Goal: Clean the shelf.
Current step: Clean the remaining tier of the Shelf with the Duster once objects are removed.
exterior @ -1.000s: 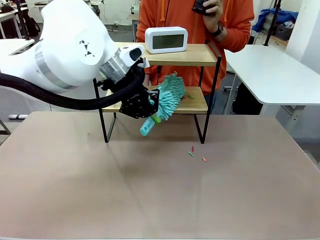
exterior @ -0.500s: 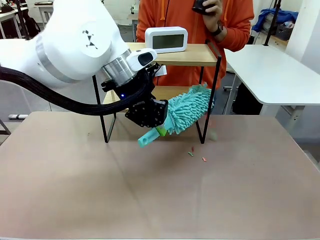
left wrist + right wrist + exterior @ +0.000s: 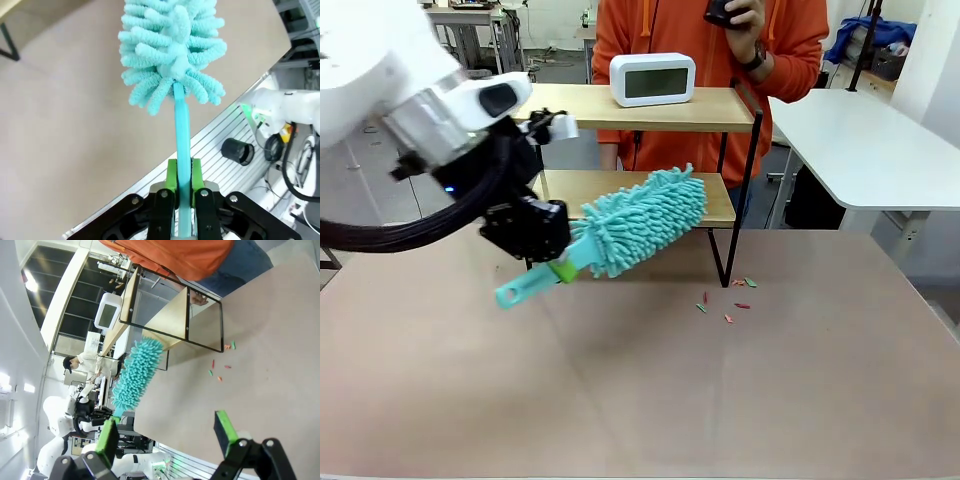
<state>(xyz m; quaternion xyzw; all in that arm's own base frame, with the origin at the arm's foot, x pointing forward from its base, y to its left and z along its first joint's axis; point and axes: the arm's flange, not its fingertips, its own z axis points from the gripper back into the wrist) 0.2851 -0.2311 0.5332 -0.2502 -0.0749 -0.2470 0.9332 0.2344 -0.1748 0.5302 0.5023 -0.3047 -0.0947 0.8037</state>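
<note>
More coloured scraps [image 3: 732, 300] now dot the brown tabletop [image 3: 620, 400], four o'clock from our left claw [image 3: 553, 256] gripping the fluffy teal duster [image 3: 645, 220], withdrawn from the two-tier wooden shelf [image 3: 720, 108] at one o'clock, its lower board seemingly swept. Our right claw [image 3: 166, 430] gapes wide.

shelf [image 3: 720, 108] lower tier: duster [image 3: 645, 222] blocks front | top tier: clock [image 3: 652, 79] | near table [image 3: 670, 400]: free

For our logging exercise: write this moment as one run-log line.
left end effector: shut on duster | duster: teal, tilted, in front of shelf | right end effector: open, empty | table: coloured scraps near shelf leg
</note>
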